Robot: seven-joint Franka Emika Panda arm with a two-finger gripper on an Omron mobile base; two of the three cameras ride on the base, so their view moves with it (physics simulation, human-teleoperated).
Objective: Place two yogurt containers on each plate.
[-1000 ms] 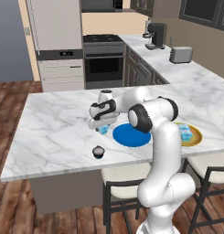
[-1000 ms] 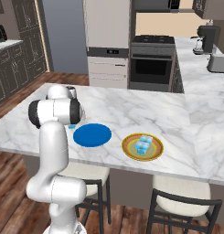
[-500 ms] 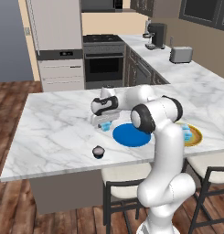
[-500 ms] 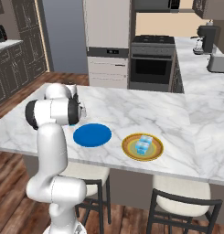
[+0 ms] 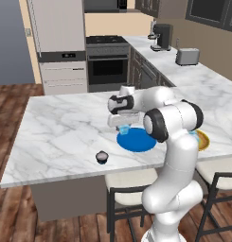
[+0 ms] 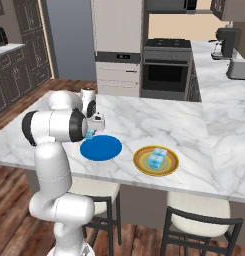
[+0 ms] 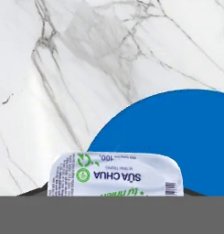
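My gripper (image 5: 123, 124) is shut on a pale blue yogurt container (image 5: 124, 129), held low over the marble counter at the far-left edge of the blue plate (image 5: 136, 142). The hand view shows the cup's white printed lid (image 7: 115, 176) in front of the blue plate (image 7: 177, 128). A squat dark yogurt container (image 5: 102, 157) stands on the counter near the front edge, left of the blue plate. In the right base view, the yellow-rimmed plate (image 6: 139, 162) holds two pale blue yogurt containers (image 6: 156, 157), to the right of the blue plate (image 6: 101, 148).
The marble island counter (image 5: 60, 127) has stools tucked under its near side. A stove and fridge stand behind it. A toaster (image 5: 187, 56) and a coffee machine (image 5: 161, 36) sit on the far right counter.
The gripper's fingers have shut on the pale blue cup. It has carried the cup to the right, up to the blue plate's edge.
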